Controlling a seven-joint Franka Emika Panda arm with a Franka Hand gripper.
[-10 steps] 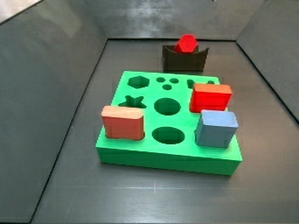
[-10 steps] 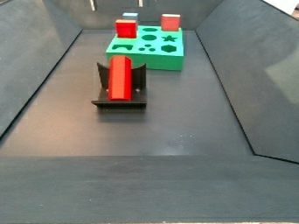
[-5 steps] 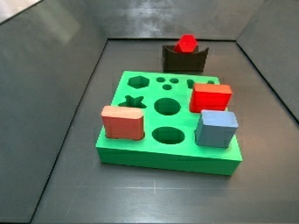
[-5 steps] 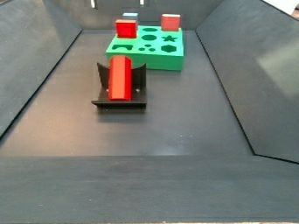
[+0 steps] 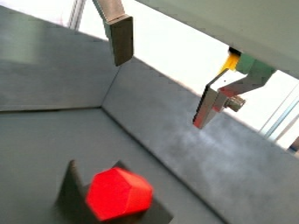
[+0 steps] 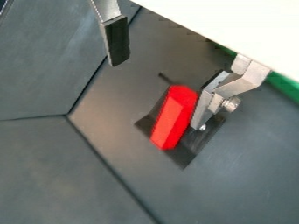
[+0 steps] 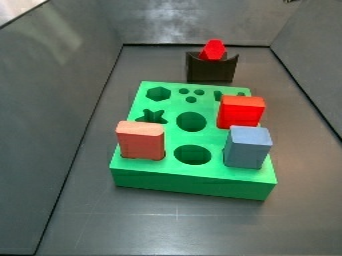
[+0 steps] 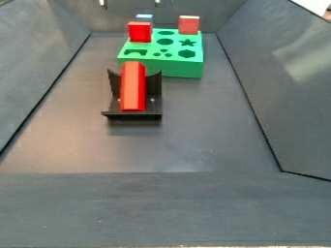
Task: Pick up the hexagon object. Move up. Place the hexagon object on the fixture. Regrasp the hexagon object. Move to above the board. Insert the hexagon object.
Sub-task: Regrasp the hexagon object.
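The red hexagon object lies lengthwise in the notch of the dark fixture, and in a side view its hexagonal end shows on top of the fixture. Beyond it stands the green board. My gripper hangs open well above the hexagon object, with nothing between its fingers. Both side views miss all but the tips of the gripper.
On the board stand a red cube, a salmon-pink cube and a grey-blue cube. Sloping dark walls close in the grey floor on both sides.
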